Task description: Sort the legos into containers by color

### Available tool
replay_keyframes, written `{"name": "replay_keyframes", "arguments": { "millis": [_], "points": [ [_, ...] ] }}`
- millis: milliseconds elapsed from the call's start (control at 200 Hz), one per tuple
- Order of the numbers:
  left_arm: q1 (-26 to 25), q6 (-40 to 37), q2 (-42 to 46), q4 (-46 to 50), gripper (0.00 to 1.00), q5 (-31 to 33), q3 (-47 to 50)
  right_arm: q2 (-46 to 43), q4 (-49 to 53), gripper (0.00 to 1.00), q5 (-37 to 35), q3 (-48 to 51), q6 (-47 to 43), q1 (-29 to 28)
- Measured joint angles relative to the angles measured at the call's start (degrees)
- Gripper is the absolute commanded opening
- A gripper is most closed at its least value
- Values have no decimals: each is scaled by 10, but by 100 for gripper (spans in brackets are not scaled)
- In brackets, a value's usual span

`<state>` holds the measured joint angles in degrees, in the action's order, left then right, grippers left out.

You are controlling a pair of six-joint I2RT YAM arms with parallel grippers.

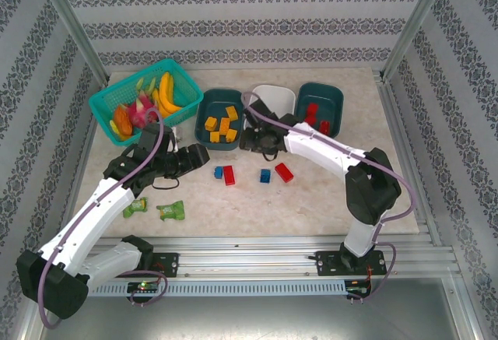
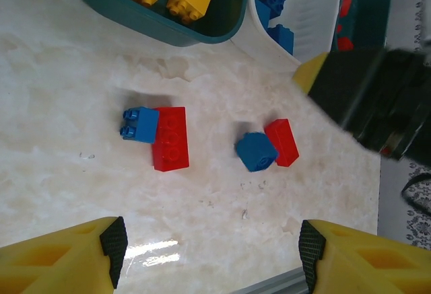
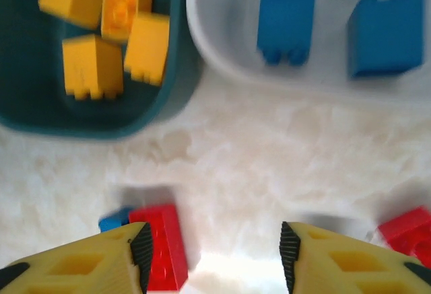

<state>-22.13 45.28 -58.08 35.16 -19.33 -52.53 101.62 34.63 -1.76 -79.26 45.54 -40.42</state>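
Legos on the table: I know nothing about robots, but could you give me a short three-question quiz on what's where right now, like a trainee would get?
1. Multiple choice: which colour of legos sits in the white tub? A yellow, B blue, C red.
2. True or false: the left gripper is shut on a brick.
3. Count: how many legos lie loose on the table, outside any tub?

Key: 1 B. 2 false: its fingers are spread with nothing between them. 3 four: two red and two blue.
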Motion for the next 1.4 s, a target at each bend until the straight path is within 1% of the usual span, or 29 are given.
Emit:
{"name": "replay_keyframes", "arguments": {
  "millis": [100,185,450,555,649,809,914,1069,1229,1329,1399],
  "points": [
    [0,0,3,0,71,-1,0,-2,11,66,17,45,7,-18],
    [0,0,6,0,71,-5,0,-2,26,69,21,65,6,-18],
    [-3,-1,17,1,71,-17,2,-27,42,71,17,123,3,-17],
    [-4,0,21,1,71,-20,3,-42,50,76,16,143,8,-17],
    [-4,0,21,1,71,-21,3,-53,54,80,16,162,23,-16],
    [-4,0,21,1,71,-25,3,-57,53,82,27,182,70,-1],
    [-8,0,21,1,71,-27,3,-47,56,81,26,171,110,6],
    [-12,0,21,1,71,-28,3,-9,61,75,26,127,177,7],
    [-12,-1,21,1,71,-28,3,20,59,69,27,114,236,9],
    [-12,-2,21,1,71,-30,3,35,60,63,28,114,260,10],
    [-12,-3,22,1,71,-32,3,44,61,55,29,113,270,11]
  ]
}}
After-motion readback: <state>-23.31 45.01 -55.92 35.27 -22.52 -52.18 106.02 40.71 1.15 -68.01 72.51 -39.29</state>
